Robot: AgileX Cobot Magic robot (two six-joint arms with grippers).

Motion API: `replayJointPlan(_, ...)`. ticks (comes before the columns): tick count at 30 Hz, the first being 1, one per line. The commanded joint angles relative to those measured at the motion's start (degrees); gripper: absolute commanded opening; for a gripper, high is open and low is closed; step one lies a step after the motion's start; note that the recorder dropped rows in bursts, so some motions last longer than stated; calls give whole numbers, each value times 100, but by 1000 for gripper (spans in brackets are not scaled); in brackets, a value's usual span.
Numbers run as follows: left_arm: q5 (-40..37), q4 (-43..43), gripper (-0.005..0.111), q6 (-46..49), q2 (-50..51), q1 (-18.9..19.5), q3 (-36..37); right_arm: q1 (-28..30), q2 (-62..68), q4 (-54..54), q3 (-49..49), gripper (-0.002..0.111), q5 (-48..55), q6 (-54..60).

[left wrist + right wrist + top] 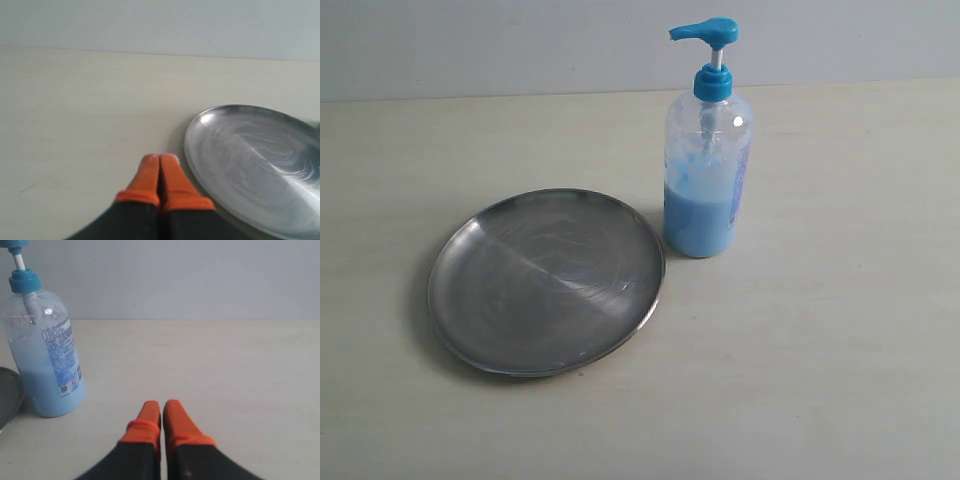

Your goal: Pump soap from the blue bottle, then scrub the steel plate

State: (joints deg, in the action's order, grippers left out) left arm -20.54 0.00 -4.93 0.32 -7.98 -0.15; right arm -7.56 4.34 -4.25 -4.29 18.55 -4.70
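Orange-tipped with matte black behind, the left gripper point(160, 159) and right gripper point(161, 405) each have their tapered fingers pressed together, pinching nothing. The steel plate point(545, 280), round, shallow and swirl-scuffed, lies just beside the upright blue bottle point(708, 170), whose clear plastic holds creamy soap point(698, 225) in its lower part. Both sit on a pale matte table point(820, 380) before a plain grey wall point(520, 40).

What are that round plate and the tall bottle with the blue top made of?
The plate looks like steel: grey, shiny, with swirled scuffs and dull reflections. The bottle seems clear plastic, since the pale blue soap shows through its wall; its pump looks like opaque bright blue plastic.
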Motion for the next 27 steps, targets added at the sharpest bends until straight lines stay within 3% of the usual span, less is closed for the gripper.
replayJointPlan(1,26,-32,0,18,-32,17,15,37,386,-39,-379,7,-69,-3)
replayJointPlan(9,26,-32,0,18,-32,17,15,37,1187,-39,-1202,7,-69,-3)
replayJointPlan(27,26,-32,0,18,-32,17,15,37,2194,-51,-1931,7,-131,-3)
